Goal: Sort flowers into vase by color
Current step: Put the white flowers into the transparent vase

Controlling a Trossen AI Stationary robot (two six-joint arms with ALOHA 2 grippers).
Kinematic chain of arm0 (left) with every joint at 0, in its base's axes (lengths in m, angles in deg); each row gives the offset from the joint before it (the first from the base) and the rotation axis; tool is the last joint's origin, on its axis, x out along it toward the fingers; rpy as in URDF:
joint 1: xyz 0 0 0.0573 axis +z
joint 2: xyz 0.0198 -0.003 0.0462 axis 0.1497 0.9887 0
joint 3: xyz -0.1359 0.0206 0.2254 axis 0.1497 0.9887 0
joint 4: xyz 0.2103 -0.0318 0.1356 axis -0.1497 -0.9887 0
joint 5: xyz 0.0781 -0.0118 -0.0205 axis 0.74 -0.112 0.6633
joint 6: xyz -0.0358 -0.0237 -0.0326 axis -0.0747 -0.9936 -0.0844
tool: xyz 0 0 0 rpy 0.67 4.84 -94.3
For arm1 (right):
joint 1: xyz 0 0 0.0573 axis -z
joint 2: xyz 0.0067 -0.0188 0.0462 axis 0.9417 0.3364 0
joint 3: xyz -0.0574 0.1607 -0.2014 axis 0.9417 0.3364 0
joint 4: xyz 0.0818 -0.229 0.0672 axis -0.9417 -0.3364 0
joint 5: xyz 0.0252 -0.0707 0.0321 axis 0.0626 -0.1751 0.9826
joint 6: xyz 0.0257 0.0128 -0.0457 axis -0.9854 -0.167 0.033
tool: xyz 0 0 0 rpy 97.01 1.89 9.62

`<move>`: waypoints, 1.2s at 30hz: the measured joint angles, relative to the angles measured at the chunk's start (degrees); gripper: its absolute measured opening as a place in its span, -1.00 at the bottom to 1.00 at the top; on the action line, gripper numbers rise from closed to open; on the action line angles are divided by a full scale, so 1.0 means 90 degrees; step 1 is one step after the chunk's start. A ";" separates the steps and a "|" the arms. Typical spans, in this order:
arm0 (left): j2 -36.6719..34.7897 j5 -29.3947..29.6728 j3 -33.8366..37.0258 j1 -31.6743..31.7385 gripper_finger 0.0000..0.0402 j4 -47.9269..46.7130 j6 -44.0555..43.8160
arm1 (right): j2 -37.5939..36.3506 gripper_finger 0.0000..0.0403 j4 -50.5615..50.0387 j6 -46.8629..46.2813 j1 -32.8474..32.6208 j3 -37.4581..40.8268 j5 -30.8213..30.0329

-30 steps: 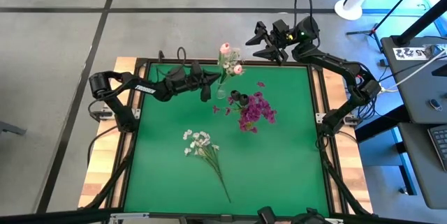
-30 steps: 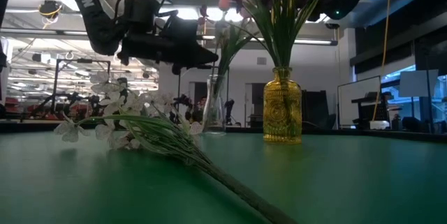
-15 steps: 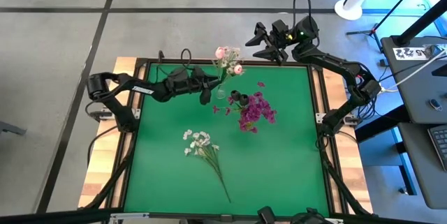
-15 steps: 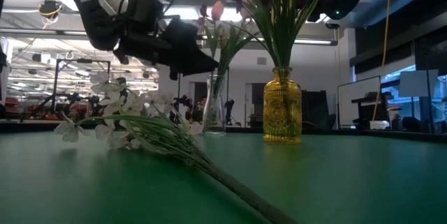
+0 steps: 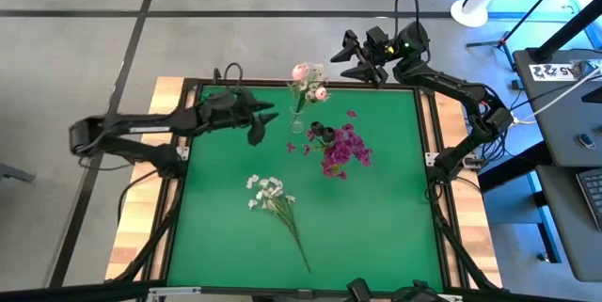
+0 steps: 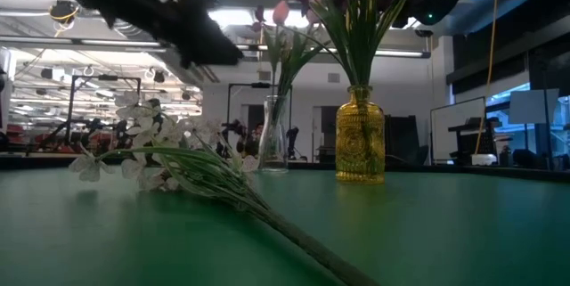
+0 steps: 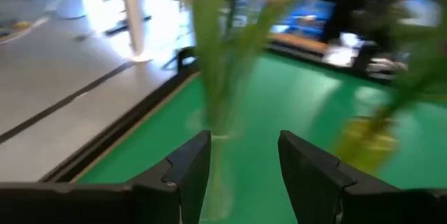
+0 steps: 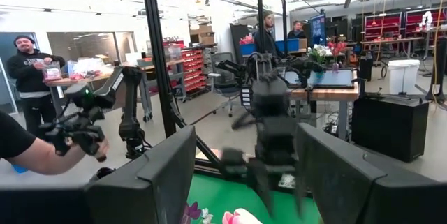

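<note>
Flowers [image 5: 273,196] with small white blossoms lie flat on green table [image 5: 376,227]; left hand [image 5: 263,121] fingers apart, empty.

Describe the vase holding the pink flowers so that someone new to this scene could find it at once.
Start at the far edge of the green table. Two vases stand there side by side, and the one meant is the clear glass vase, nearer the left gripper. Its neighbour is an amber vase of magenta flowers; this one is slim, see-through and holds pale pink buds.
</note>
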 joint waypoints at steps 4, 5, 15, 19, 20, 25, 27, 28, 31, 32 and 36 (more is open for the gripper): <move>-0.0867 -0.0318 0.0000 -0.0670 -0.18 -0.0629 -0.0008 | 0.0000 0.22 0.0002 -0.0024 0.0002 0.0000 0.0002; -0.1025 -0.0324 0.0000 -0.0893 -0.18 -0.0769 -0.0010 | 0.0000 0.22 0.0013 -0.0071 0.0002 0.0000 0.0002; -0.1252 0.1084 0.0002 -0.2943 -0.19 -0.1792 -0.1494 | -0.0695 0.22 0.0733 -0.0964 0.0152 -0.0012 0.0221; -0.1252 0.1162 0.0002 -0.3396 -0.19 -0.1824 -0.2518 | -0.1113 0.22 0.0586 -0.0980 0.0146 -0.0012 0.0220; -0.1223 0.1224 0.0002 -0.3505 -0.19 -0.1867 -0.2851 | -0.1210 0.22 0.0514 -0.0978 0.0142 -0.0012 0.0213; -0.0766 0.1290 0.0002 -0.4095 -0.19 -0.2301 -0.4315 | -0.1358 0.22 -0.0165 -0.0976 0.0134 -0.0010 0.0192; -0.0470 0.1256 0.0002 -0.4382 -0.19 -0.2318 -0.4849 | -0.1396 0.22 -0.0338 -0.0981 0.0134 -0.0010 0.0227; -0.0319 0.1233 0.0002 -0.4533 -0.19 -0.2326 -0.5105 | -0.1422 0.22 -0.0386 -0.0981 0.0134 -0.0010 0.0228; 0.0126 0.1061 0.0002 -0.4963 -0.19 -0.2222 -0.5789 | -0.1503 0.22 -0.0688 -0.1020 0.0273 -0.0010 0.0260; 0.0243 0.1062 0.0002 -0.5103 -0.19 -0.2195 -0.5987 | -0.1542 0.22 -0.0820 -0.1036 0.0347 -0.0007 0.0290; 0.0702 0.1309 -0.0230 -0.5545 -0.19 -0.2137 -0.6377 | -0.1699 0.22 -0.1053 -0.0977 0.0395 -0.0007 0.0285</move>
